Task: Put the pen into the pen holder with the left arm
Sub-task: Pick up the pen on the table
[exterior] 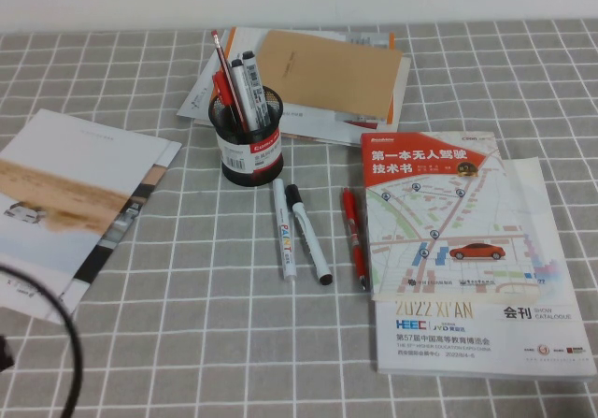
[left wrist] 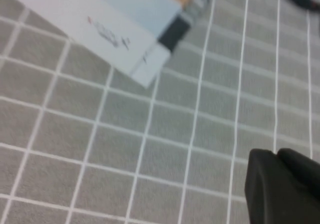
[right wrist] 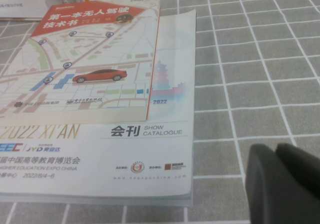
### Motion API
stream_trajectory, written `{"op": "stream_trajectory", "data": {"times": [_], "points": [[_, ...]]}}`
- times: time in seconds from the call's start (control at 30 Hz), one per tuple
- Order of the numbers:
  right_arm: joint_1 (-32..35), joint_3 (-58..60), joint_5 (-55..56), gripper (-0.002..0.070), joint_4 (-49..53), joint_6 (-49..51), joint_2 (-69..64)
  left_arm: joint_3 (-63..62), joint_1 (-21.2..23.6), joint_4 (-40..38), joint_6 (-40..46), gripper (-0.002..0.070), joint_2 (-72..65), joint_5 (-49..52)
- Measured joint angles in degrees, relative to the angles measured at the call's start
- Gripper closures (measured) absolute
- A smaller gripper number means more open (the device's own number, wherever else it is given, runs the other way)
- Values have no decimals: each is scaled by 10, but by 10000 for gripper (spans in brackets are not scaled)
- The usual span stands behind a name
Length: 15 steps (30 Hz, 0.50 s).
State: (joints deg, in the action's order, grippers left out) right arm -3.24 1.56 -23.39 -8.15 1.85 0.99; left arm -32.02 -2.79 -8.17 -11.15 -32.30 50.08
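The pen (exterior: pixel 283 228), a thick all-white marker with coloured lettering, lies on the checked cloth just in front of the pen holder (exterior: pixel 249 147). The holder is a black mesh cup with a red-and-white band, and red pens and a black-capped marker stand in it. In the high view only a black cable loop (exterior: pixel 58 324) of the left arm shows, at the near left. In the left wrist view my left gripper (left wrist: pixel 276 155) hangs over bare cloth, shut and empty. In the right wrist view my right gripper (right wrist: pixel 276 151) is shut and empty beside the catalogue (right wrist: pixel 100 134).
A white marker with black cap (exterior: pixel 307 234) and a slim red pen (exterior: pixel 353 237) lie right of the pen. A catalogue (exterior: pixel 476 287) with a red-headed booklet (exterior: pixel 434 203) on it lies at the right. A brochure (exterior: pixel 65 194) lies at the left and a brown envelope (exterior: pixel 327 72) behind the holder.
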Motion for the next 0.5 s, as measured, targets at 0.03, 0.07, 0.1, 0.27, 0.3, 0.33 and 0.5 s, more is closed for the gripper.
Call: {"op": "stream_trajectory", "data": {"times": [0.03,0.07,0.1,0.27,0.3,0.33,0.5], "points": [[0,0,0,689,0,0,0,-8,0,-5,12,678,-21,4],[0,0,0,689,0,0,0,-16,0,-13,25,677,-42,7],[0,0,0,689,0,0,0,-22,0,-23,41,677,-63,9],[0,0,0,689,0,0,0,-38,0,-88,101,678,-153,-6],[0,0,0,689,0,0,0,-43,0,-96,111,677,-173,-9],[0,0,0,689,0,0,0,-48,0,-100,116,677,-193,-10],[0,0,0,689,0,0,0,-80,-28,-103,132,677,-279,-23]]}}
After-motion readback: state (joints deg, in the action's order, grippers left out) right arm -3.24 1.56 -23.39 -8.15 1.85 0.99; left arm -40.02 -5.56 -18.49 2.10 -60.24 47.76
